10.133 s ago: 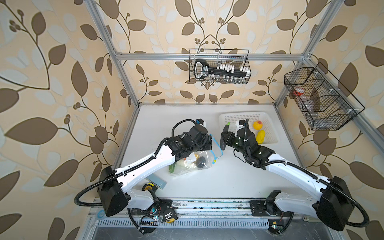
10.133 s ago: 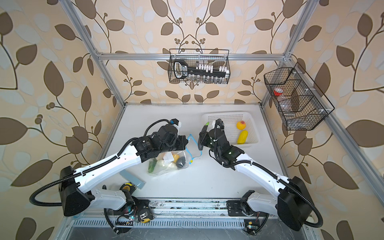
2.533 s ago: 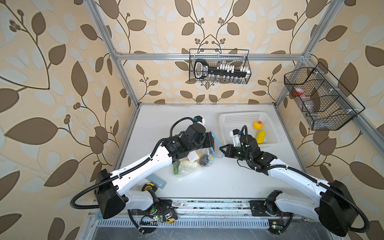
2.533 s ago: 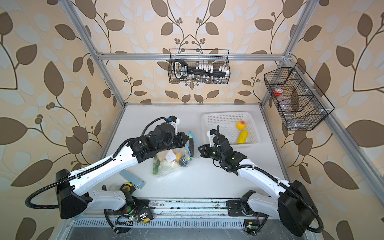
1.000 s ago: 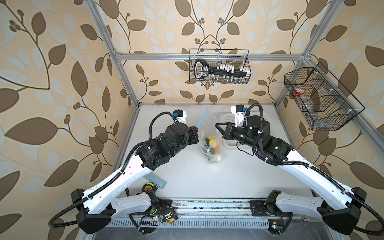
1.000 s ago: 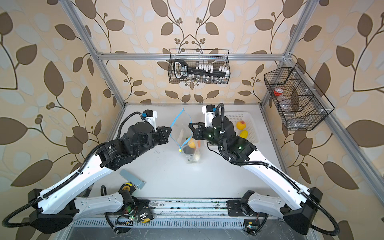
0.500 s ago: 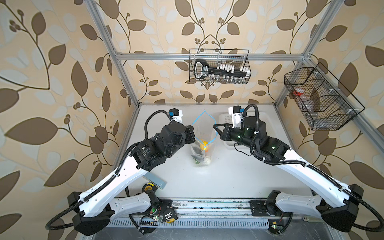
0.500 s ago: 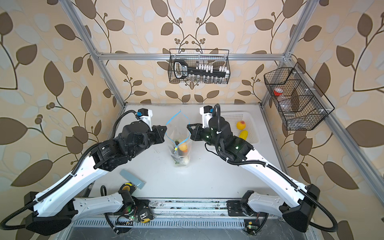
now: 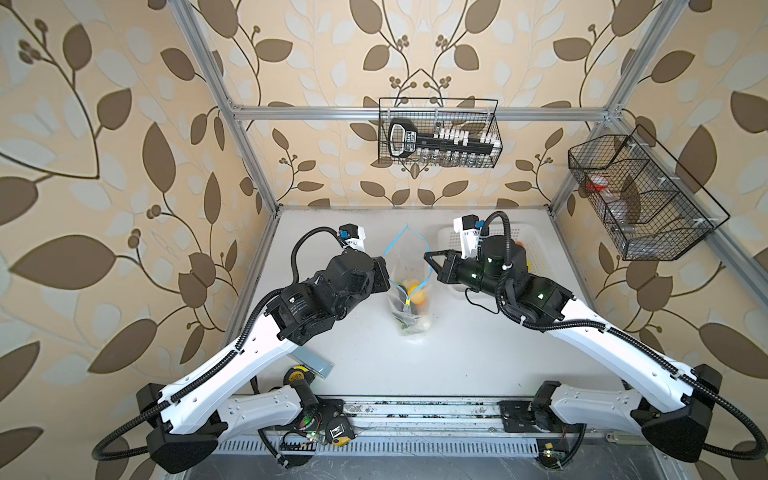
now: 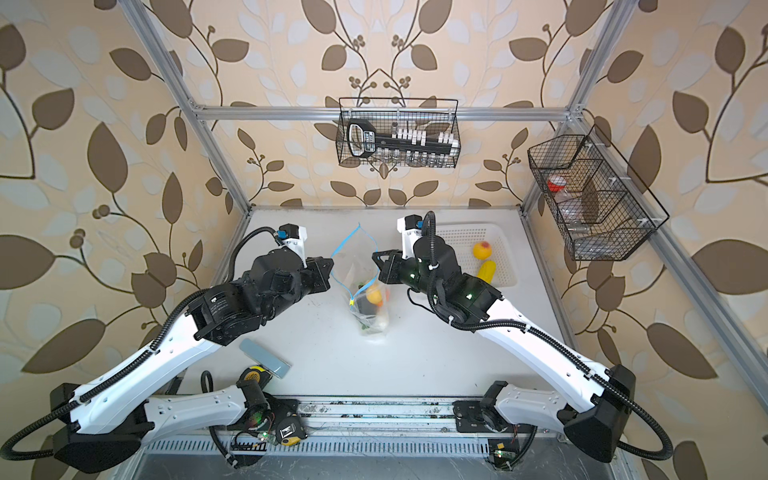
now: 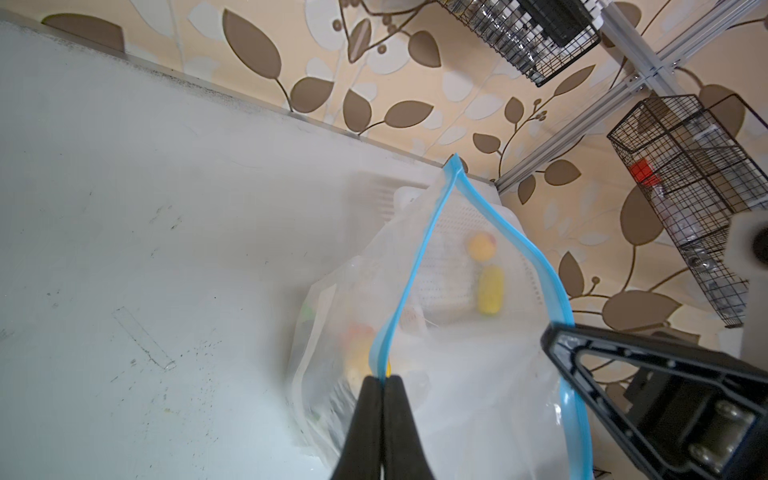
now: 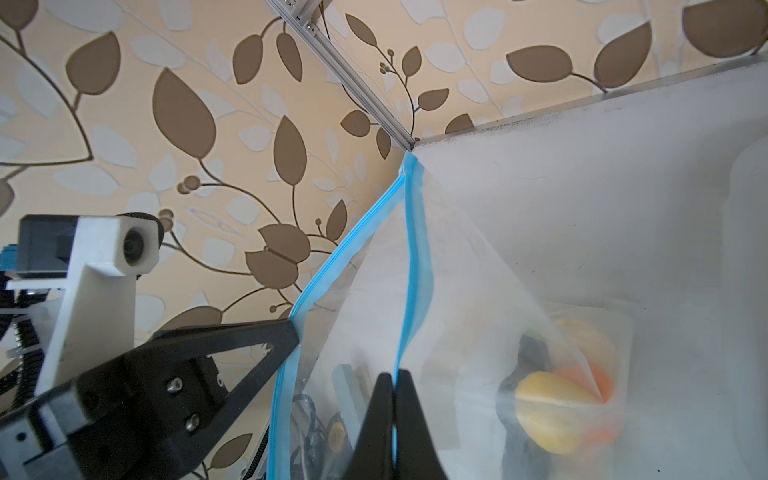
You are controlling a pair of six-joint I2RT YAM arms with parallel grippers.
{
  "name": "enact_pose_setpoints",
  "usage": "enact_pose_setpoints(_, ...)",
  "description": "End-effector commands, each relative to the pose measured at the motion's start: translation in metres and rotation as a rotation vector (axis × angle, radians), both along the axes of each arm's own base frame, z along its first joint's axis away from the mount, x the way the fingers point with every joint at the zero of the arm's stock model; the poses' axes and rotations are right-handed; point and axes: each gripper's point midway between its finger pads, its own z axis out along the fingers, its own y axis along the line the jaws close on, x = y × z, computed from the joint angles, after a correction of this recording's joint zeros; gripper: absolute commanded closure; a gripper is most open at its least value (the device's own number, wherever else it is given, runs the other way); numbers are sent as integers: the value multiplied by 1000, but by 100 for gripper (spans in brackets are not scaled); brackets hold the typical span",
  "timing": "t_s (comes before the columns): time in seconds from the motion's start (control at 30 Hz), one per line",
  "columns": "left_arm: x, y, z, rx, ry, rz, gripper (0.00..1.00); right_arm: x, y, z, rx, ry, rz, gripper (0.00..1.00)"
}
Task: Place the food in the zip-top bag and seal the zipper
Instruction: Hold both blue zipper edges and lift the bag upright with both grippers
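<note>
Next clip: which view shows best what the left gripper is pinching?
The left wrist view: close up, the left gripper is shut on one side of the open zipper. The right wrist view shows its tip at that strip from the side. In both top views the pinch is tiny, at the mouth of the zip-top bag.

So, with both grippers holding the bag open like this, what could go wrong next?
1. The left gripper and the right gripper each pinch only the thin blue zipper strip. The loaded bag may slip free and spill its food.
2. A peach and a corn cob lie in the white basket, yet both grippers are busy. Releasing one side could let the mouth collapse.
</note>
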Motion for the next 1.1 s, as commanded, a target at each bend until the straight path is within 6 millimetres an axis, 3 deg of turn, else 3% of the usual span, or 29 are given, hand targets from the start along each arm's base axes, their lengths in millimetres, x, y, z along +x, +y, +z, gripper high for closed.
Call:
enact_pose_setpoints(0.0,5,5,11,-32,-41,42,100,3,1,-2,12,-8,-16,100)
enact_pose_setpoints(0.53,11,-12,-11,-46,11,20,100,8,-13,-23,0,26,-45,97)
enact_pose_setpoints(0.77,12,-12,-5,-48,0,19,100,10,-14,-16,13,16,-43,93)
enact_pose_setpoints(1.07,11,-14,-3,-61,-1,10,100,12,-23,-11,11,18,-62,77)
